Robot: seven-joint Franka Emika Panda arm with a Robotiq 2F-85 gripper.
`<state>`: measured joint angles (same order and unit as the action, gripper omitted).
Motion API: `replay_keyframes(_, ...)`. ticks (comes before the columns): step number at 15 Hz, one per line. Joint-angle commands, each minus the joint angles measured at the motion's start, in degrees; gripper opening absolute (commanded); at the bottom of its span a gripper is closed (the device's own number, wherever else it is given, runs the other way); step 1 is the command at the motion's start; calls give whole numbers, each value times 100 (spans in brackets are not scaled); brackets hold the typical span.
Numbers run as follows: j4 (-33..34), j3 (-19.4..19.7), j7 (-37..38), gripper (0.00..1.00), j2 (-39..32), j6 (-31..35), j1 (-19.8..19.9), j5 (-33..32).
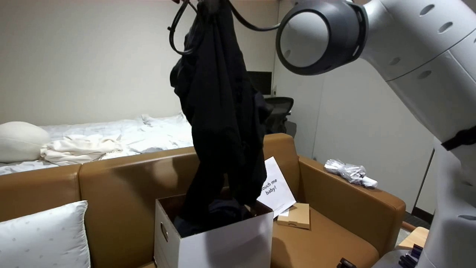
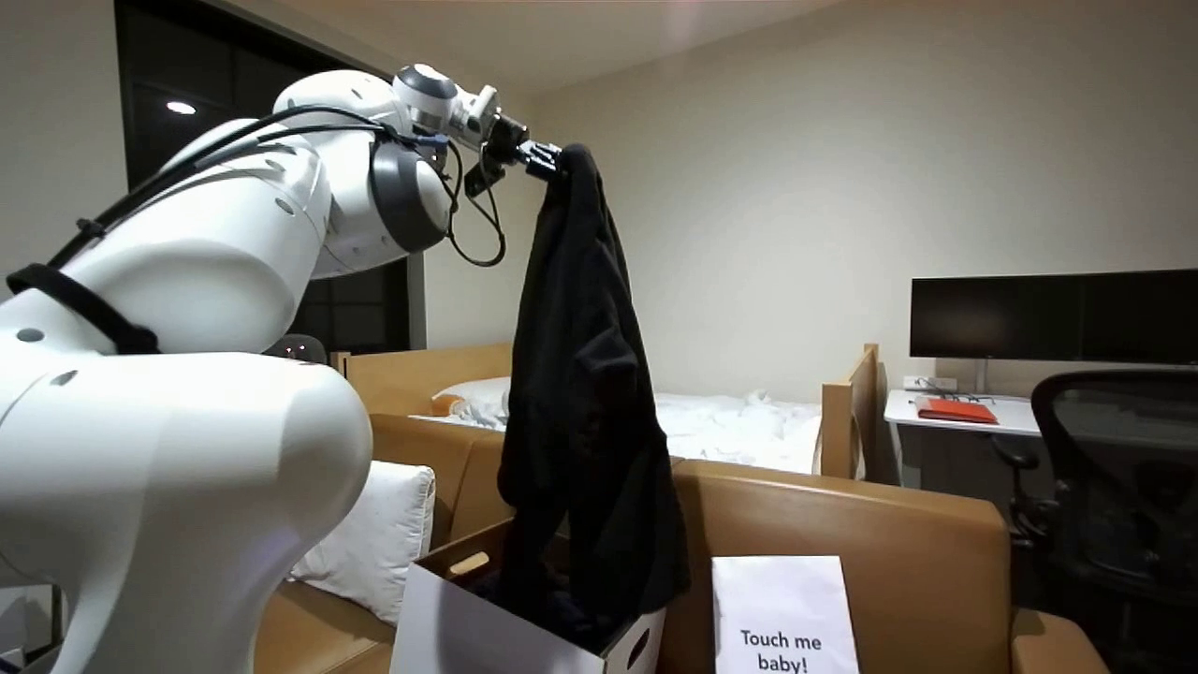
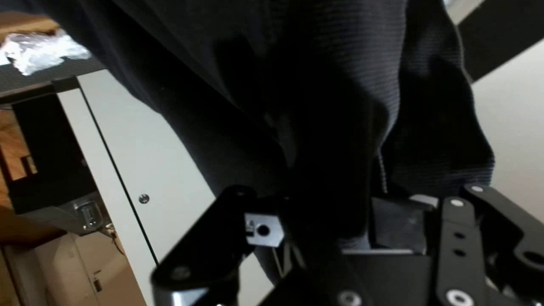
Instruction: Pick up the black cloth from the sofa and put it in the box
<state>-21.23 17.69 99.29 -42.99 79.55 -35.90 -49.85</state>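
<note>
The black cloth (image 1: 219, 111) hangs in a long bunch above and into the white box (image 1: 230, 245) on the brown sofa. It also shows in an exterior view (image 2: 590, 374) and fills much of the wrist view (image 3: 255, 85). Its lower end is inside the box (image 2: 487, 627), where dark fabric lies; I cannot tell if that is the same cloth. My gripper (image 2: 552, 161) is shut on the cloth's top, high above the box. In the wrist view, cloth is pinched between the fingers (image 3: 327, 216), which are shut on it. The box's floor is hidden.
The sofa (image 1: 334, 238) carries a white pillow (image 1: 44, 234), a white "Touch me baby!" paper (image 1: 279, 186) and a small cardboard box (image 1: 297, 216). Clear plastic wrapping (image 1: 349, 173) lies on its armrest. A bed stands behind, with a chair (image 2: 1123, 468) and monitors beyond.
</note>
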Motion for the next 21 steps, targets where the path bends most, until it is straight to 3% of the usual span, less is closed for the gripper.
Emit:
replay_keyframes(1, 83, -404, -424, 0, -148, -698, 269, 474)
replay_keyframes(5, 35, -719, -546, 0, -400, -1401, 448, 1248)
replay_keyframes(10, -19, -721, -1165, 0, -644, -2376, 599, 1830)
replay_keyframes(18, 42, -969, -2105, 0, -1413, -2483, 791, 2905)
replay_keyframes(19, 175, -776, -1763, 0, -1471, -2378, 712, 2768)
replay_keyframes(21, 22, -752, -1746, 0, -1502, -2304, 686, 2785)
